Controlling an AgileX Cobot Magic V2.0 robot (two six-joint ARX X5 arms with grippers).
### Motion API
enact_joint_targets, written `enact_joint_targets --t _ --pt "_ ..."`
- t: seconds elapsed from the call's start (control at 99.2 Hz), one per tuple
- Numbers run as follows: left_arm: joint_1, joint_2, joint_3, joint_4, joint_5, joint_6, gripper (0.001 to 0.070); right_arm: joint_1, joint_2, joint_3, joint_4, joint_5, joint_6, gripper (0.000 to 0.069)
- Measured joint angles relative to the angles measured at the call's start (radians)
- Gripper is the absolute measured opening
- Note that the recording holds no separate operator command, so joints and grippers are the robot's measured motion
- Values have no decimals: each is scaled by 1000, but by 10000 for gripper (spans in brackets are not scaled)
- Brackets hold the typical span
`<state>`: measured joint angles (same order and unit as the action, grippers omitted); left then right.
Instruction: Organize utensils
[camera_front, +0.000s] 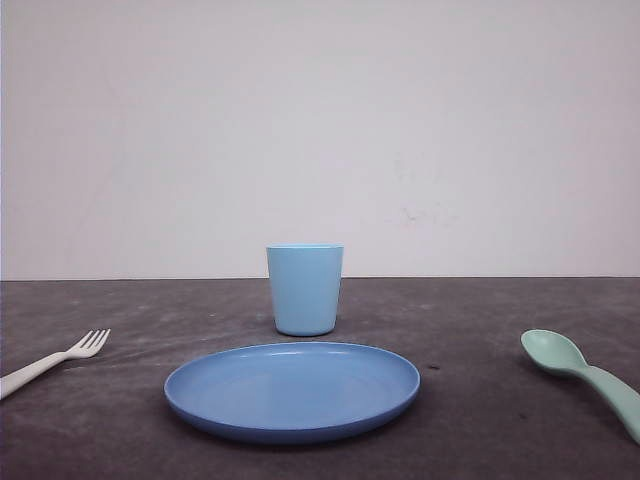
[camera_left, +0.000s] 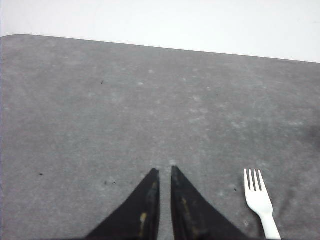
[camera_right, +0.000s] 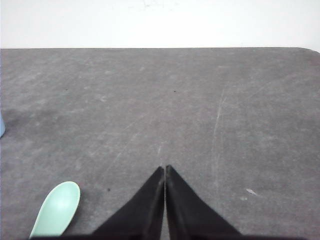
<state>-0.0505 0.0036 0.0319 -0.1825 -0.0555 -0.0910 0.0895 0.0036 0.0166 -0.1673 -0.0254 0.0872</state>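
- On dark grey speckled tabletop (camera_front: 480, 420), centre: round blue plastic plate (camera_front: 292, 388), shallow, nothing on it.
- Just behind plate, apart from its rim: light blue plastic cup (camera_front: 305, 289), upright, tapered toward base.
- At table's left side, well apart from plate: small white plastic fork (camera_front: 55, 361) with four tines, lying flat, tines pointing toward centre and away from robot, handle running off front view's left edge. Same fork (camera_left: 260, 201) seen from left wrist camera, resting near the fingertips, not touching them.
- At table's right side, well apart from plate: pale mint-green plastic spoon (camera_front: 585, 377) with broad oval bowl, bowl facing up and toward centre, handle running to lower right corner of front view. Bowl of same spoon (camera_right: 57, 209) seen from right wrist camera, near the fingertips, untouched.
- Left gripper (camera_left: 164, 171): black pointed fingers nearly together, narrow slit between tips, holding nothing, above bare table.
- Right gripper (camera_right: 165, 169): black pointed fingers closed tip to tip, holding nothing, above bare table.
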Motion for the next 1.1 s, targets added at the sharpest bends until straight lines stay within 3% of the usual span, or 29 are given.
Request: enact_joint_targets --t 0.353,0.766,0.978,1.099 --pt "0 0 0 0 0 0 15 0 0 -1 69 0 0 4" --pt "0 0 0 0 1 -8 15 0 1 0 -8 0 0 4" --pt "0 0 0 2 3 -99 15 0 1 0 -5 -2 55 4" --pt "0 0 4 43 57 -166 15 0 2 29 -21 -30 147 4"
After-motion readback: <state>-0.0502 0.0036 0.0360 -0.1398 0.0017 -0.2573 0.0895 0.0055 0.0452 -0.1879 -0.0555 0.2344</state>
